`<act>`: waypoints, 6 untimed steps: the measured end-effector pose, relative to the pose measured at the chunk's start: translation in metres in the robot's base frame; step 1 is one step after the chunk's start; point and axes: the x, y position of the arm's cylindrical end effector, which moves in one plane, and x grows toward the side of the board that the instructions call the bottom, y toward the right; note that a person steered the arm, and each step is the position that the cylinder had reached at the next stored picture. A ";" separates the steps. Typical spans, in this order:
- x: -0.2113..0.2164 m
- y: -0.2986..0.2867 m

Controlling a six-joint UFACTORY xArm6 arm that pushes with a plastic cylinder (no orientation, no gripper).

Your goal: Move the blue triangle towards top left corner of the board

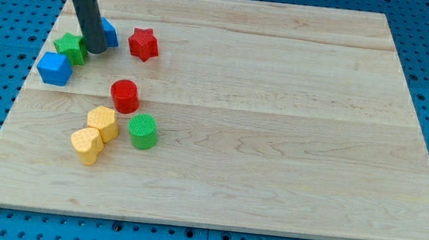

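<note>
Though partly hidden, blue triangle seemingly touches my tip.

My tip touches the triangle, star block just left, cube below. Another star lies right. Two cylinders and two paired blocks sit toward the board's bottom-left.

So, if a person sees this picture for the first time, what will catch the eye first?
Probably the dark rod coming down from the view's top left, with my tip between the green star and the partly hidden blue triangle. Next comes the cluster of bright blocks on the left of the wooden board: a red star, a blue cube, a red cylinder.
</note>
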 end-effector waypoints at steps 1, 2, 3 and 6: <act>-0.045 -0.047; -0.090 -0.069; -0.063 -0.073; -0.076 -0.020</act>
